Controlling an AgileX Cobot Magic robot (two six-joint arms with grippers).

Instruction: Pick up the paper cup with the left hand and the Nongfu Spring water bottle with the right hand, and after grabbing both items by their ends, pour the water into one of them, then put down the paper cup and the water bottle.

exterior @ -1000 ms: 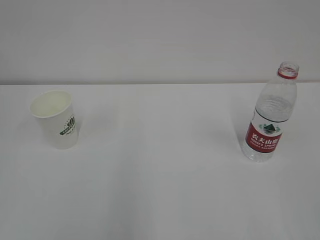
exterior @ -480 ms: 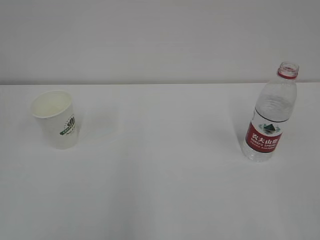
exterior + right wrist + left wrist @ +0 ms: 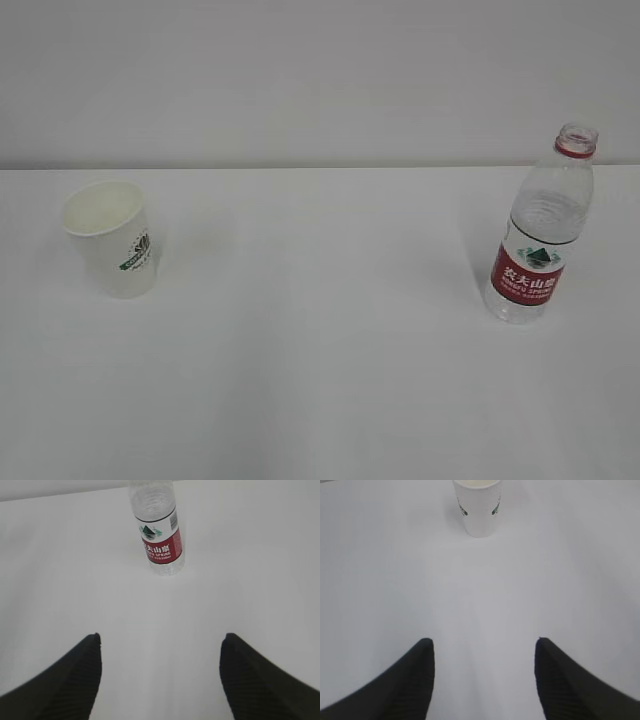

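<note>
I see my left tool (image 3: 482,650) with its jaws apart, nothing between them; the paper cup (image 3: 479,507) stands upright well ahead on the tabletop (image 3: 480,595). My right tool (image 3: 160,647) gapes too, the Nongfu Spring water bottle (image 3: 159,535) upright far ahead.

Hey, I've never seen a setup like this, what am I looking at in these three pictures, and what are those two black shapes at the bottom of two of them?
It is a two-armed robot at a white table. One picture looks at the table from in front; the other two come from cameras on each wrist. The black shapes are finger tips: the left gripper and the right gripper, both open and holding nothing. A white paper cup stands upright ahead of the left gripper. An uncapped water bottle with a red label stands ahead of the right one. Neither is touched.
</note>
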